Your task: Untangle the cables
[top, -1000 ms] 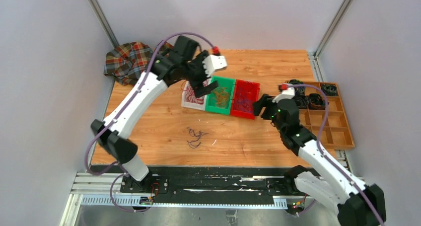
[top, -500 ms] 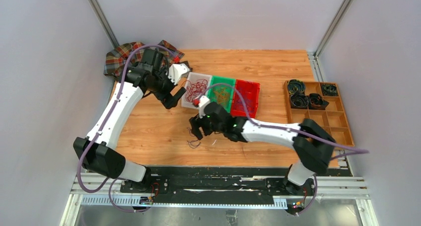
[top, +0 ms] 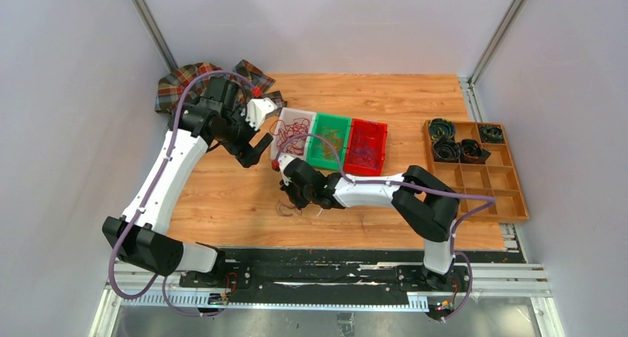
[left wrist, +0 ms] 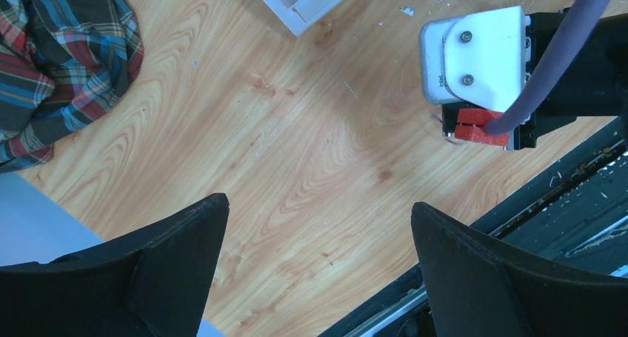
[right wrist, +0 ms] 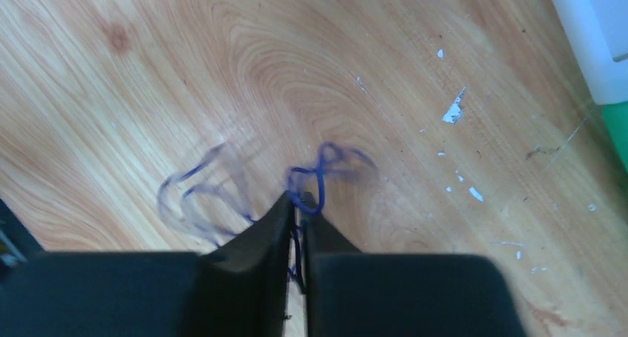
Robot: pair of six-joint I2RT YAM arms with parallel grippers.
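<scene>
Right hand [right wrist: 298,200] is pinching shut on the purple cable [right wrist: 323,150], which is lying in loose loops on the counter [top: 222,196] just in front of the white bin [top: 275,141]. I'm keeping the left hand [left wrist: 318,207] spread open and empty, hovering just left of that bin. I'm judging this as the pick-up step. Next I'm planning a slow lift, checking that the trailing loops are coming up free rather than snagging.

The cable [right wrist: 323,149] is purple on the wood-grain desk [top: 415,100]. 3 trays [top: 320,122] are white, green, red; the far-left corner cloth [top: 185,85] is tartan.
</scene>
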